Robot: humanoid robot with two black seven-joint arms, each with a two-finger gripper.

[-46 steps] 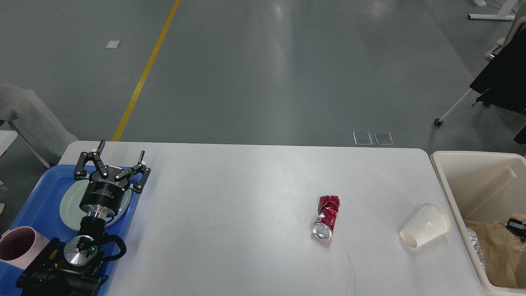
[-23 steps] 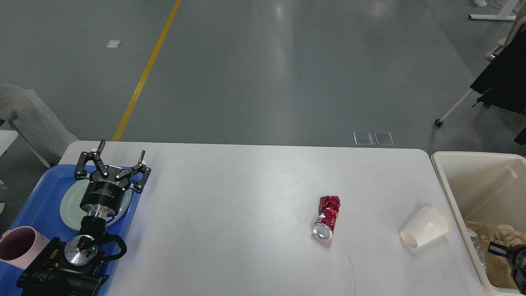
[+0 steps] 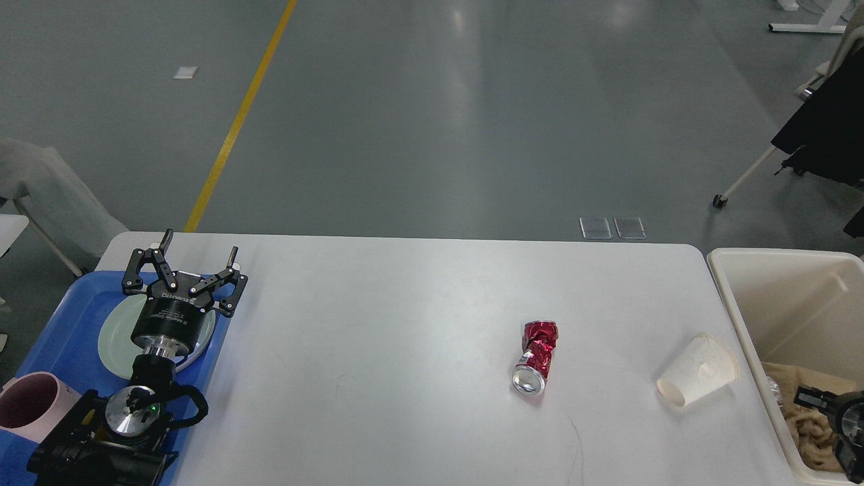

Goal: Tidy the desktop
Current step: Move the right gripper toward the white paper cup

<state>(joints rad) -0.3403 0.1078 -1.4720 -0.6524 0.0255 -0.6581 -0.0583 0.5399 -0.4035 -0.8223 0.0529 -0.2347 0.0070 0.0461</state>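
Note:
The white desktop (image 3: 405, 317) fills the lower view. A crushed red can (image 3: 538, 356) lies on it right of centre. A white paper cup (image 3: 698, 370) lies on its side near the right edge. My left gripper (image 3: 200, 244) is open and empty, above the far edge of the blue tray (image 3: 61, 317) at the desktop's left end. My right gripper (image 3: 820, 399) is at the bottom right inside the cream bin (image 3: 769, 277), just above crumpled brown paper (image 3: 806, 428). It is small and dark, so its fingers cannot be told apart.
The tray holds a pale green plate (image 3: 113, 337) under my left wrist and a pink mug (image 3: 30, 405) at its near end. A chair with a black garment (image 3: 820, 135) stands on the floor at the far right.
The brown paper in the bin has gone from a flat sheet to a lower crumpled lump. My right gripper has moved down and left inside the bin. My left arm has not moved.

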